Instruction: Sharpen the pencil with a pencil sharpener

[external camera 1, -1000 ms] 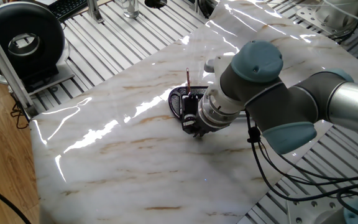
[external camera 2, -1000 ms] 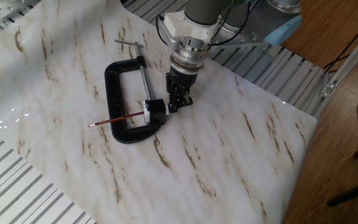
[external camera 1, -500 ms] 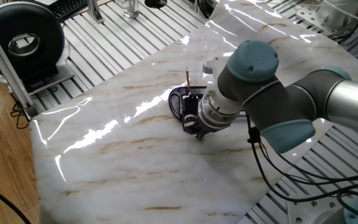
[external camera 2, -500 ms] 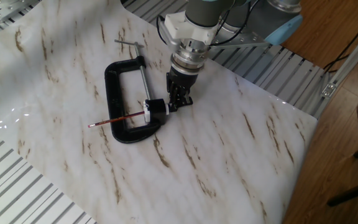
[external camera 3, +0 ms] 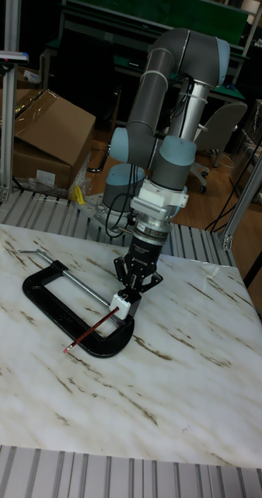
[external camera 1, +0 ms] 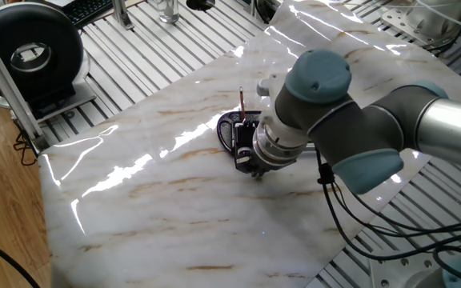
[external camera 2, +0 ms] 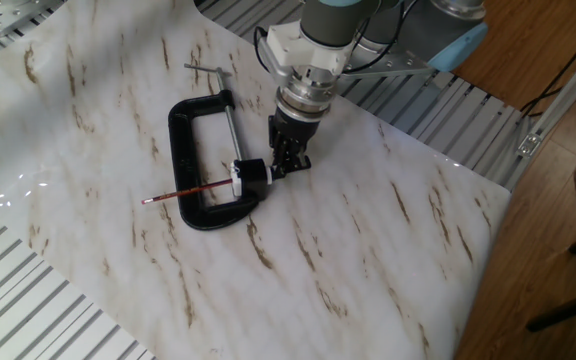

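The pencil, a thin dark-red stick, lies across the lower arm of a black C-clamp on the marble sheet, and its far end enters the pencil sharpener. That sharpener is a small black block with a white tip. My gripper reaches down from above and is shut at the end of the sharpener's black body, its finger links spread wide above the tips. In one fixed view the pencil shows beyond the wrist, and the sharpener shows beside the wrist.
The clamp's silver screw rod runs beside the gripper. A black round device stands on the slatted table at the far left. Cardboard boxes sit behind the table. Cables hang off the arm near the sheet's edge.
The arm's wrist and elbow housing have shifted slightly left in one fixed view. Gripper, sharpener, pencil and clamp stay where they were.
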### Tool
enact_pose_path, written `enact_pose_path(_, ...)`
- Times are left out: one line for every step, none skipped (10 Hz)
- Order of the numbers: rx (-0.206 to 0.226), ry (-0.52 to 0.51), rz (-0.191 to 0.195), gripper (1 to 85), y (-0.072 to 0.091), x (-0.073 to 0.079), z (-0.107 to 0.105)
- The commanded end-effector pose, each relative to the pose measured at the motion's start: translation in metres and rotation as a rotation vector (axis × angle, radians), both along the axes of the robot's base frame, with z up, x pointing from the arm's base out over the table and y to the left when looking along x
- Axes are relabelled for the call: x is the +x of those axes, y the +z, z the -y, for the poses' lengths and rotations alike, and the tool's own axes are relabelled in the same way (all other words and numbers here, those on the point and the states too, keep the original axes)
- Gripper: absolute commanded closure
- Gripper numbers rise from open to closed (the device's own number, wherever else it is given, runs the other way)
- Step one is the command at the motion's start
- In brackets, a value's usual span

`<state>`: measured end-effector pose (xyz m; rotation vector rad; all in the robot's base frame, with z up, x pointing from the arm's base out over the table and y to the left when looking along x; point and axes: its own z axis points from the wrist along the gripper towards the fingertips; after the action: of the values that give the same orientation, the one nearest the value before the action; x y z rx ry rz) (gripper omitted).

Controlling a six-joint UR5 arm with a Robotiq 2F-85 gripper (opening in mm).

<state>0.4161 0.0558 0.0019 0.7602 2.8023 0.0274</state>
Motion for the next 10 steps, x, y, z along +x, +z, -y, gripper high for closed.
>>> enact_pose_path(0.001, -0.011, -0.043, 84.3, 0.002, -0.009, 0.002)
enact_pose_path(-0.002, -0.011, -0.056, 84.3, 0.003, -0.011, 0.004)
enact_pose_path(-0.005, -0.013, -0.076, 84.3, 0.007, -0.014, 0.003)
enact_pose_path(-0.002, -0.013, -0.089, 84.3, 0.01, -0.014, 0.0)
enact_pose_path(-0.001, -0.013, -0.095, 84.3, 0.012, -0.013, -0.002)
enact_pose_path(0.002, -0.013, -0.096, 84.3, 0.013, -0.012, -0.004)
enact_pose_path(0.005, -0.013, -0.098, 84.3, 0.014, -0.011, -0.004)
enact_pose_path(0.007, -0.013, -0.101, 84.7, 0.015, -0.01, -0.002)
enact_pose_path(0.008, -0.014, -0.106, 84.7, 0.017, -0.01, 0.0)
enact_pose_path(0.007, -0.014, -0.112, 84.7, 0.02, -0.009, 0.002)
